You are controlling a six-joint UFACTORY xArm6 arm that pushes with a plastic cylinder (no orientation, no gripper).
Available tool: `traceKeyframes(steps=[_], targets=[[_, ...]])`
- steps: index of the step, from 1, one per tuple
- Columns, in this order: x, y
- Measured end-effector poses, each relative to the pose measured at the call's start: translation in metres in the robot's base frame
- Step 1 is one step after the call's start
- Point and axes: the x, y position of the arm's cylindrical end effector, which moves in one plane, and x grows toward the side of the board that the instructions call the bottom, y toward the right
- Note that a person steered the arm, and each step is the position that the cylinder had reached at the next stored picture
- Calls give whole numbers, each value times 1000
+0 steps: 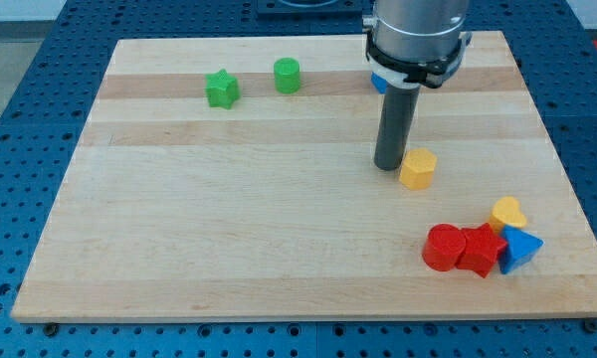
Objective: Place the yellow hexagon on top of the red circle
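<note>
The yellow hexagon (418,168) lies on the wooden board right of centre. My tip (389,165) stands just left of it, touching or almost touching its left side. The red circle (443,247) lies lower right, below the hexagon and slightly to its right. It touches a second red block (481,250) on its right, which is a star.
A yellow heart (508,212) and a blue triangle (518,249) crowd the right of the red blocks. A green star (221,89) and a green cylinder (288,76) sit at the top left. A blue block (377,83) is partly hidden behind the arm. The board's right edge (565,169) is near.
</note>
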Motion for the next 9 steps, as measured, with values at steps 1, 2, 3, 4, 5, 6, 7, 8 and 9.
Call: traceKeyframes(steps=[1, 2, 3, 4, 5, 6, 7, 8, 9], targets=[[-14, -29], [-49, -38], [-61, -19], [-54, 18], [-37, 21], [-45, 14], [-34, 10], [-10, 19], [10, 38]])
